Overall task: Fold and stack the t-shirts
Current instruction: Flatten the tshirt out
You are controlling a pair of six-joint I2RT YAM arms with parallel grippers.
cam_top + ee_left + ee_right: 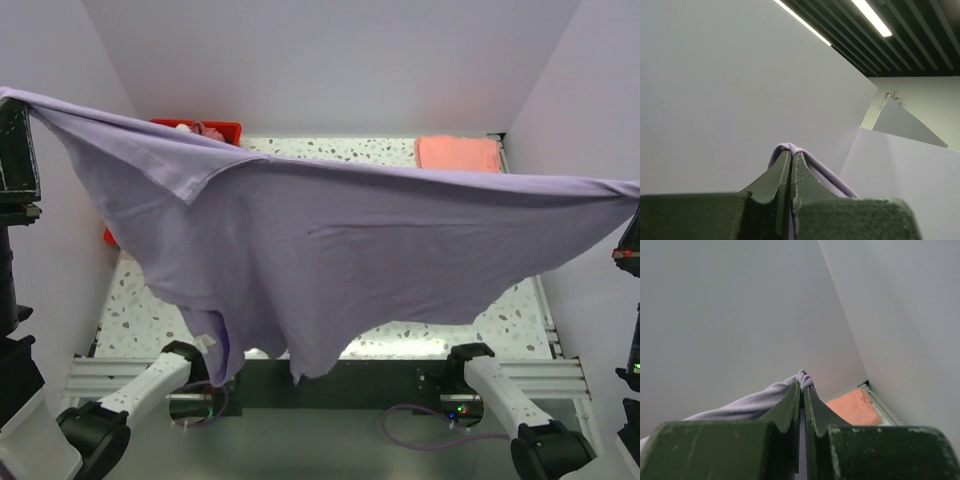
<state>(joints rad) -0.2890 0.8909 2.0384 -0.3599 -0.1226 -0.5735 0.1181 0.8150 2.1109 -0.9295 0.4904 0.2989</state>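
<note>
**A:** Where is the purple shirt (330,260) right now?

**B:** In the air, stretched across nearly the whole overhead view. One corner is at nine o'clock and the other at three, and the hem sags toward six. The left tool (791,170) is pinched closed on a small bunch of purple cloth. The right tool (802,400) is clamped on another bunch the same way.

**A:** What could go wrong from here?

**B:** I see three risks. Each grip holds only a little nub of fabric, so pulling the span any tighter might tug a corner free and drop that side. A flap is doubled over near ten o'clock, and if the shirt is laid down like that, I'd expect the crease to end up in the fold. The hem also hangs low by the arm bases (185,358) at six o'clock, where it could snag. I can't tell whether it touches anything there.

**A:** And the room and the surface?

**B:** Plain white walls (330,60) close in on three sides. The counter (350,150) is speckled white, and the shirt hides most of it, so lowering the shirt is partly blind. A folded salmon shirt (458,153) lies at one o'clock, and a red tray (205,128) sits at eleven — the purple cloth could drape over either one.
</note>
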